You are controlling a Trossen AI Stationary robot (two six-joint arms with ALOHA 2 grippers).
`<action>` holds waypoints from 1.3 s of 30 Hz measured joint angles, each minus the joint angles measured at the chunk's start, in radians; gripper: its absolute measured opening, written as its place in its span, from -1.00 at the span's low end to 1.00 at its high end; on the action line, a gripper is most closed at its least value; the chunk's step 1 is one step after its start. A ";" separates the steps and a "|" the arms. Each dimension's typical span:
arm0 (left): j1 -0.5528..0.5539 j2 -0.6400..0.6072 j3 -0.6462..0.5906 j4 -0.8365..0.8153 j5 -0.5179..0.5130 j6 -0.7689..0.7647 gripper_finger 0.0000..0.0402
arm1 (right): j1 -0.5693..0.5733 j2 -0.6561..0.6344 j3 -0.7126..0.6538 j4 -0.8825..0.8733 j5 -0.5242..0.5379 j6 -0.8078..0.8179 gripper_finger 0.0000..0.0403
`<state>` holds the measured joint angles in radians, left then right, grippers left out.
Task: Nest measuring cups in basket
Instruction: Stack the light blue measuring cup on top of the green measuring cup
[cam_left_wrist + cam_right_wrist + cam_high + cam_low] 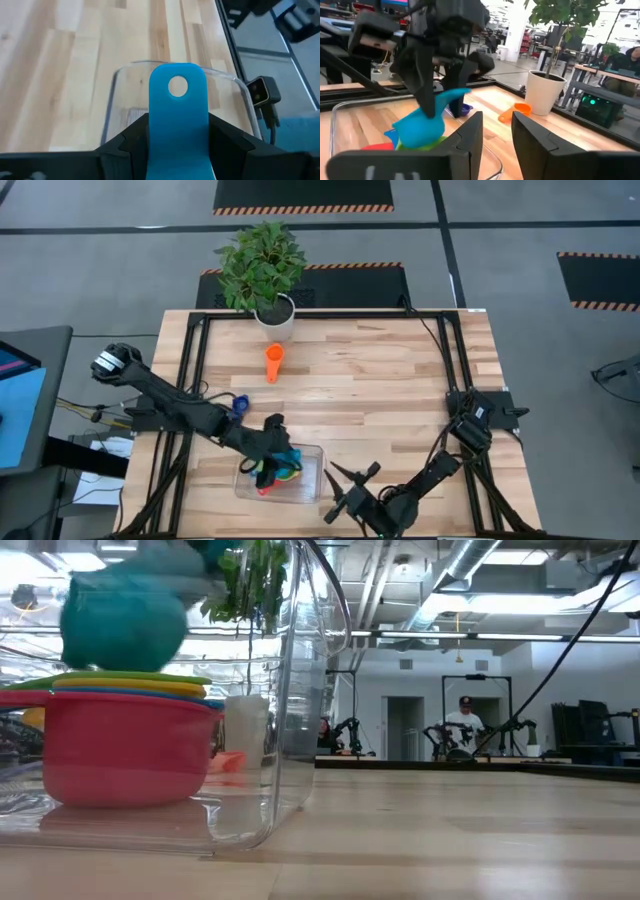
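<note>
Holding light blue plastic measuring cup by its handle in left gripper, jaws clamped, over clear rectangular plastic basket near table's front edge, for nesting onto stacked cups; right gripper beside, jaws apart.

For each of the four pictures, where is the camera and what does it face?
High: above the table, looking down; both arms, basket.
Low: table height, beside the basket's wall; the cup stack, left gripper's tips at the top edge.
Left wrist: over the basket; left gripper holding the light blue cup.
Right wrist: facing the left gripper; right gripper empty, open.
Both wrist views share that cup.
</note>
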<state>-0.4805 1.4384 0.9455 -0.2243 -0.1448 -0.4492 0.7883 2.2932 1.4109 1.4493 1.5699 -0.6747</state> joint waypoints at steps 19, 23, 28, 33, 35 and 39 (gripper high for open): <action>0.021 0.020 0.017 -0.047 0.066 0.037 -0.10 | 0.013 0.000 0.001 -0.004 0.000 -0.015 -0.46; 0.021 0.020 0.017 -0.047 0.084 0.016 -0.05 | 0.013 0.000 0.001 -0.005 0.000 -0.015 -0.46; 0.021 0.020 0.017 -0.047 0.122 -0.018 -0.04 | 0.013 0.000 0.001 -0.005 0.000 -0.015 -0.46; 0.020 0.004 0.020 -0.068 0.216 -0.074 -0.04 | 0.013 0.000 0.001 -0.005 0.000 -0.032 -0.46; 0.017 -0.007 0.036 -0.136 0.255 -0.098 -0.04 | 0.013 0.000 0.001 -0.004 0.000 -0.061 -0.46; 0.016 -0.046 0.125 -0.426 0.290 -0.098 -0.04 | 0.003 0.000 0.001 0.016 0.000 -0.144 -0.46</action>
<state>-0.4644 1.3922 1.0709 -0.6503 0.1452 -0.5475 0.7918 2.2936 1.4117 1.4653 1.5703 -0.8188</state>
